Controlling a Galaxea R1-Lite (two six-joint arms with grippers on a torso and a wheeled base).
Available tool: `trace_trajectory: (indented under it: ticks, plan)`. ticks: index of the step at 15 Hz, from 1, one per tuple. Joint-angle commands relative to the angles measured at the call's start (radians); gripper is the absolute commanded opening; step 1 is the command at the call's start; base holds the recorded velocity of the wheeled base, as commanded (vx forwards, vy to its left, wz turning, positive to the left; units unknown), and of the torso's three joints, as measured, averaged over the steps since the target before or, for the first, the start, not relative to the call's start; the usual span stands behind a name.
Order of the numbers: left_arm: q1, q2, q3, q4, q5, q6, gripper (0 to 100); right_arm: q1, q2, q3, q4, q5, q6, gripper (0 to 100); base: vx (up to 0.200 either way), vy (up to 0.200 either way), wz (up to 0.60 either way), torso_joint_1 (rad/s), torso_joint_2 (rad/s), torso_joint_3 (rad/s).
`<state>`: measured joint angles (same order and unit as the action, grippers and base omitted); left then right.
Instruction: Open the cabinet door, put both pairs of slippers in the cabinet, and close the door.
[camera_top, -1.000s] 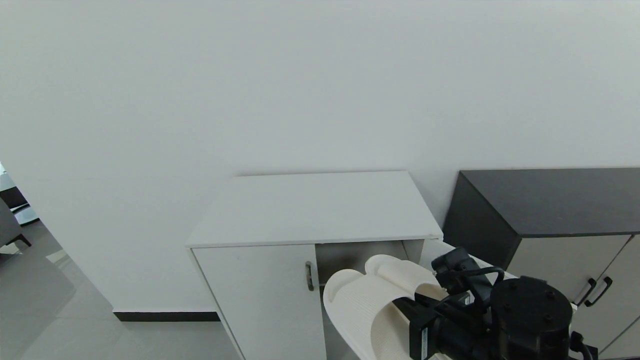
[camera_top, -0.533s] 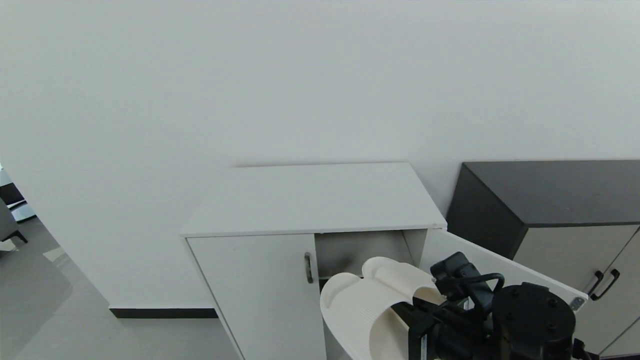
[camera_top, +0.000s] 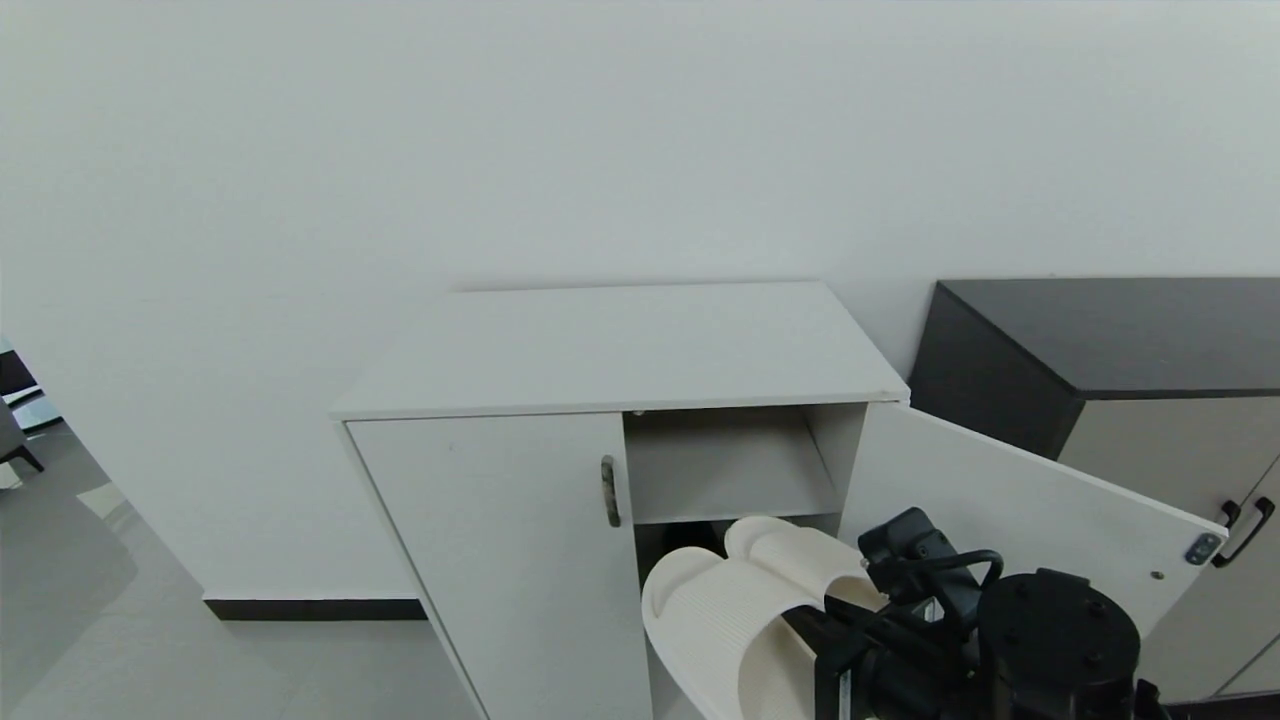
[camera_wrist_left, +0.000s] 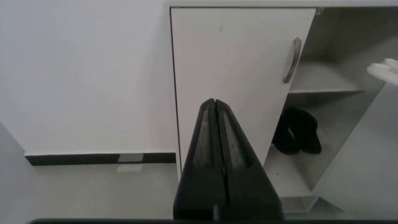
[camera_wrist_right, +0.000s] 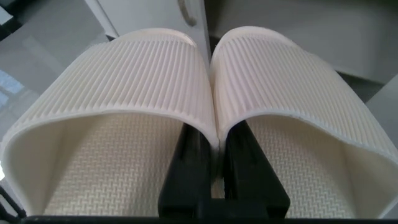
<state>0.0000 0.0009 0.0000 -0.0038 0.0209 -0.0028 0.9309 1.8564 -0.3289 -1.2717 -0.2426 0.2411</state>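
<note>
The step in hand appears to be loading the second pair of slippers, since the white cabinet (camera_top: 620, 345) stands with its right door (camera_top: 1010, 500) swung wide open and a dark pair of slippers (camera_wrist_left: 298, 130) already sits on a lower level inside. The right gripper (camera_wrist_right: 214, 146) pinches a pair of cream ribbed slippers (camera_top: 745, 600) by their two touching inner side walls, its fingers reaching into both shoes, toes pointing away from the wrist toward the cabinet. In the head view, the cream pair hangs just in front of the open right half, below the upper shelf (camera_top: 725, 490) and just beside the edge of the shut left door (camera_top: 490, 540) with its metal handle (camera_top: 607, 490). The next move likely calls for carrying the pair straight forward into the opening, keeping clear of the left door's edge and the open door, then setting it on a free level and letting go. The left gripper (camera_wrist_left: 215, 106) has its fingers pressed together with nothing between them, facing the shut left door from a little way off. A dark sideboard (camera_top: 1100, 330) stands next to the cabinet, behind the open door.
</note>
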Motion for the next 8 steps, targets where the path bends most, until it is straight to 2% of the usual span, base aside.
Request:
trace_trajectory:
  ticks: [1, 8]
  plan:
    - [0.000, 0.001, 0.000, 0.001, 0.001, 0.000, 0, 0.003, 0.020, 0.005, -0.012, 0.000, 0.000, 0, 0.000, 0.000, 0.00, -0.242, 0.54, 0.295]
    - [0.000, 0.001, 0.000, -0.001, 0.001, -0.002, 0, 0.014, 0.044, 0.024, -0.063, 0.006, -0.002, 0, 0.000, 0.000, 0.00, -0.218, 0.51, 0.286]
